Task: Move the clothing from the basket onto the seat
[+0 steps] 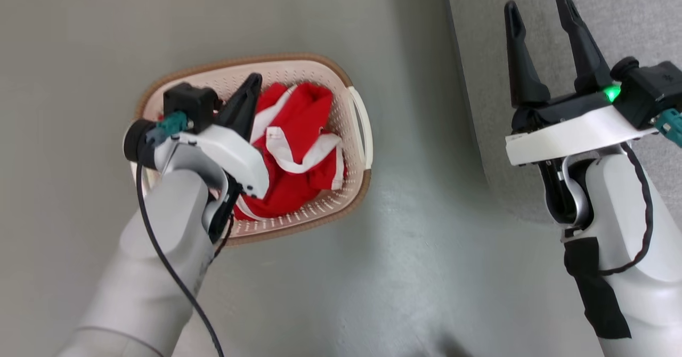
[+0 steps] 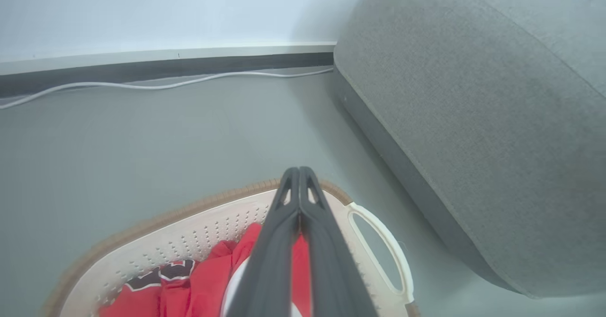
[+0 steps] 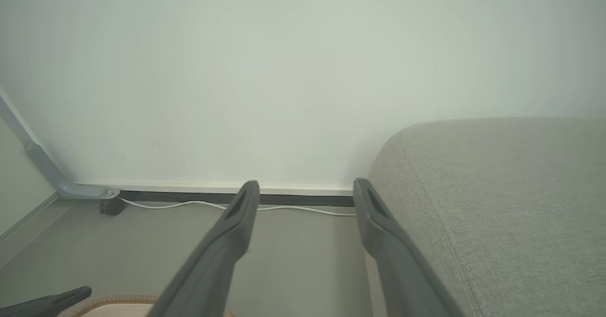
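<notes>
The cream basket (image 1: 298, 72) with a brown rim stands on the floor, left of centre in the head view. Red clothing (image 1: 298, 133) with white bands lies bunched inside it. My left gripper (image 1: 256, 79) hangs over the basket's left half, shut, with nothing seen between its fingers. In the left wrist view its joined fingers (image 2: 299, 171) point past the basket's far rim (image 2: 189, 234), above the clothing (image 2: 203, 284). My right gripper (image 1: 538, 10) is open and empty at the edge of the grey seat (image 1: 479, 80). The seat (image 3: 497, 213) lies behind the right gripper (image 3: 307, 184) in the head view.
Grey floor (image 1: 415, 240) separates the basket from the seat (image 2: 473, 118). A white cable (image 2: 165, 85) runs along the dark skirting at the wall. A metal frame leg with a caster (image 3: 111, 206) stands at the far left by the wall.
</notes>
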